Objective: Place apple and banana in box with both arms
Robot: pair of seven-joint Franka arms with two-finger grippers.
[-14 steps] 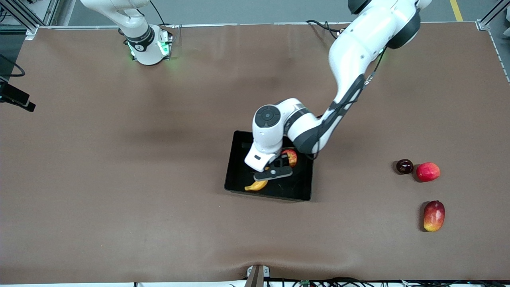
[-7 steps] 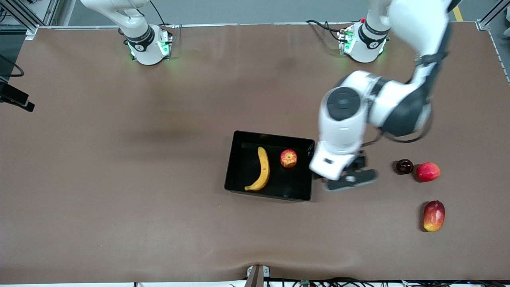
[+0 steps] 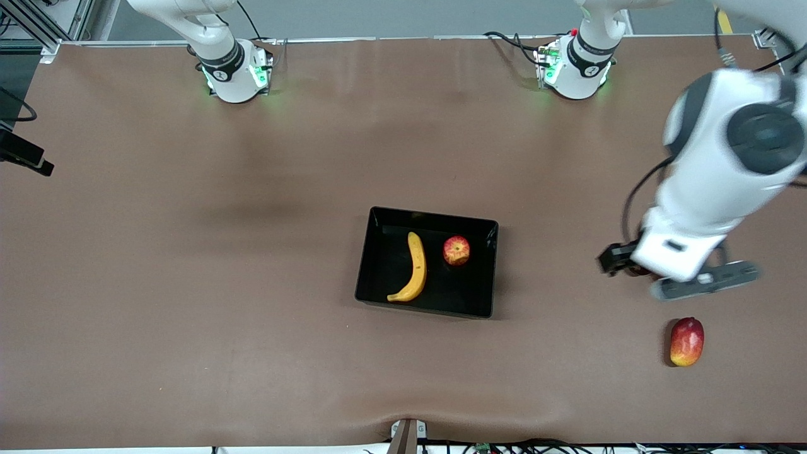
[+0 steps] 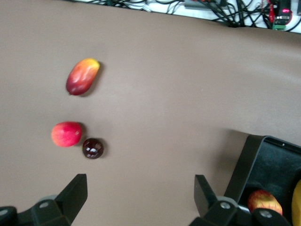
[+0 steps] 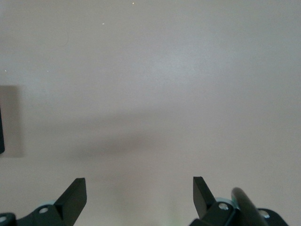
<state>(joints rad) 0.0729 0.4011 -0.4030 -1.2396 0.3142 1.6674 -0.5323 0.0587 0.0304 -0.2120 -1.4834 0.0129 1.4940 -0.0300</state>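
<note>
Right arm: it waits up high by its green-lit base. Its right gripper (image 5: 138,197) hangs over bare brown table, with its two black fingers spread wide and nothing between them.
Box: the shallow black plastic box (image 3: 372,252) sits in the middle of the brown table (image 3: 189,284).
Banana: the long curved yellow banana (image 3: 413,268) lies flat inside the box, on the side toward the right arm's end.
Apple: the small round red-and-yellow apple (image 3: 456,250) sits inside the box too, just beside the banana but not touching it.
What changed: a second ago the left arm was down in the box. Now it has swung away toward its own end of the table (so both fruits look done, and the job seems finished).
Left gripper: the left gripper (image 4: 141,195) is wide open and holds nothing. It is over the table near the spare fruits.
Spare fruits: a long red-yellow mango (image 3: 686,341), a smooth red round fruit (image 4: 66,134) and a small dark round fruit (image 4: 93,148).
Hard to see: from the front, the left arm covers the red round fruit and most of the dark one. The arm looks smeared.
</note>
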